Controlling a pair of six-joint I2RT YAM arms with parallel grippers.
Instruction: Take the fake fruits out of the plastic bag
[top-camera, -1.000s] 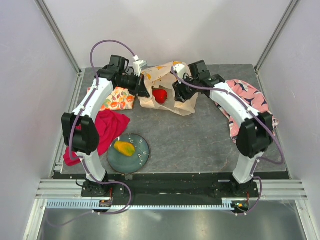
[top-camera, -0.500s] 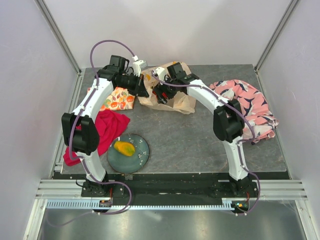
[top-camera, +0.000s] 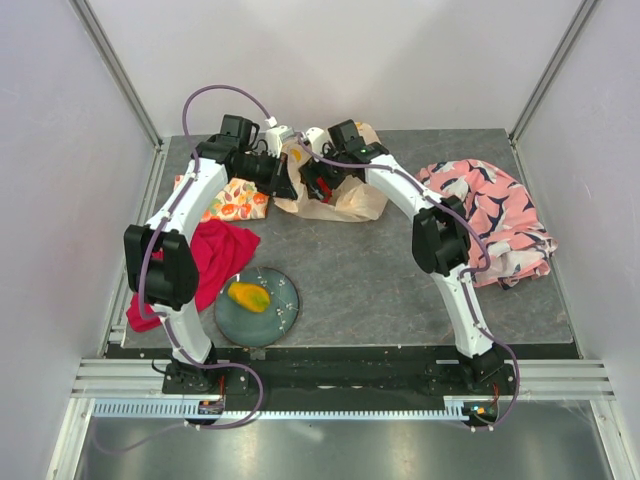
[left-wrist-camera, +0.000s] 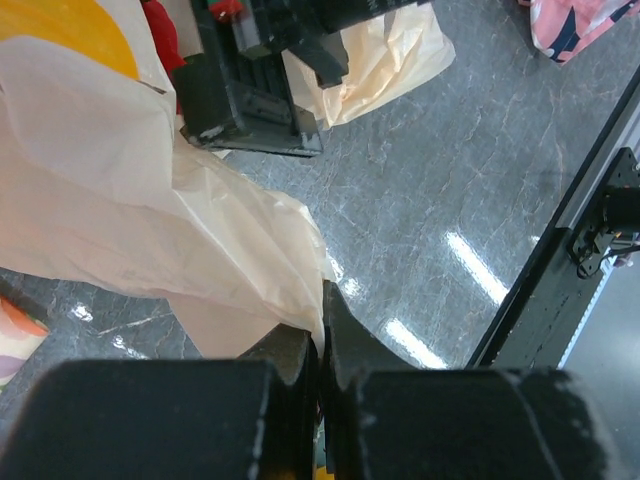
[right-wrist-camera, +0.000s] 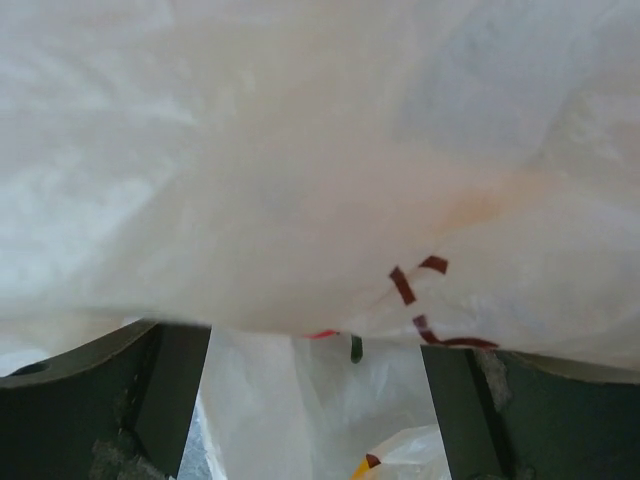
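Crumpled red cloth (top-camera: 208, 262): well off to the near-left of the large crinkly cream-beige plastic bag (top-camera: 352, 204) printed with yellow bananas. Both lie on the grey stone-look counter (top-camera: 390, 285).

Dark round plate (top-camera: 278, 322): nearer than the bag and to its left, well apart from it. A glossy yellow-orange plastic mango (top-camera: 248, 296) lies on the plate, outside the bag.

Orange-and-white fruit-printed cloth (top-camera: 232, 204): flat, just left of the bag, partly under the white left arm (top-camera: 193, 197).

Left jaws: at the bag's left edge, pressed together. In the left wrist view a fold of the bag's thin film runs down into the closed gap and is pinched there. The film fans up and away from that point, with a yellow print patch at its top.

Red glossy piece (left-wrist-camera: 160, 35): shows at the bag's edge beside the black body of the other arm's tool. Cannot tell which fruit it is.

Bag itself: crumpled at the far middle of the counter, with both arms meeting over its left part.

Right jaws: just right of the left jaws, over the bag's upper left, at the end of the right arm (top-camera: 440, 238). They are spread wide. In the right wrist view the two dark fingers (right-wrist-camera: 150, 400) stand far apart, and pale film drapes across their tips and fills most of the view. A tiny red and green sliver (right-wrist-camera: 352, 347) shows under the film, too small to name.

Pink patterned cloth with dark and white marks (top-camera: 495, 215): heaped to the right of the bag, apart from it.
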